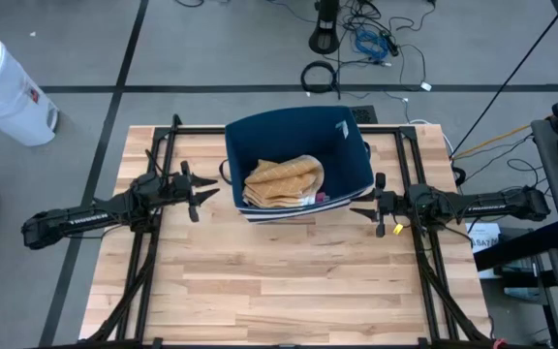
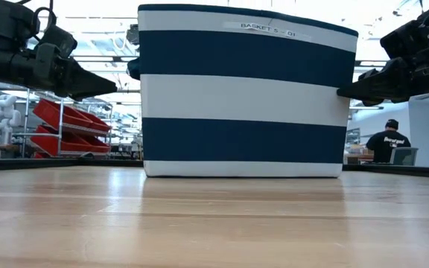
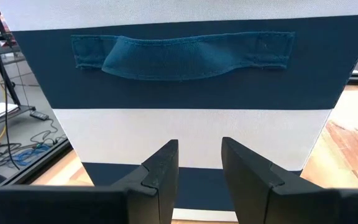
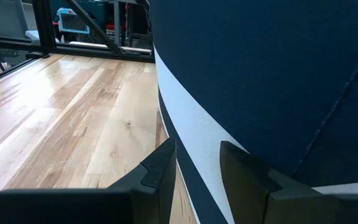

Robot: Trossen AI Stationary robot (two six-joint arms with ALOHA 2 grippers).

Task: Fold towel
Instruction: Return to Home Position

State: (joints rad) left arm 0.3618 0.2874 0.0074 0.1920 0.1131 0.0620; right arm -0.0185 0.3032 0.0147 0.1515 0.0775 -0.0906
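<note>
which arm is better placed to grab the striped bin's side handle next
Probably left. The left gripper squarely faces the dark blue fabric handle of the navy-and-white striped fabric bin, fingers open. The right gripper sees only bin wall, at an angle.

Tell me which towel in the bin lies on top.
The orange checkered towel lies uppermost; the pink towel shows only as a sliver under its edge.

1. The right gripper's [image 4: 197,179] two dark fingers fill the foreground, slightly apart, with nothing between them.
2. A navy fabric bin with a white stripe [image 4: 260,74] looms just beyond them.
3. The pale wooden tabletop [image 4: 73,118] stretches beside the bin to a black metal frame [image 4: 41,25] in the background.
</note>
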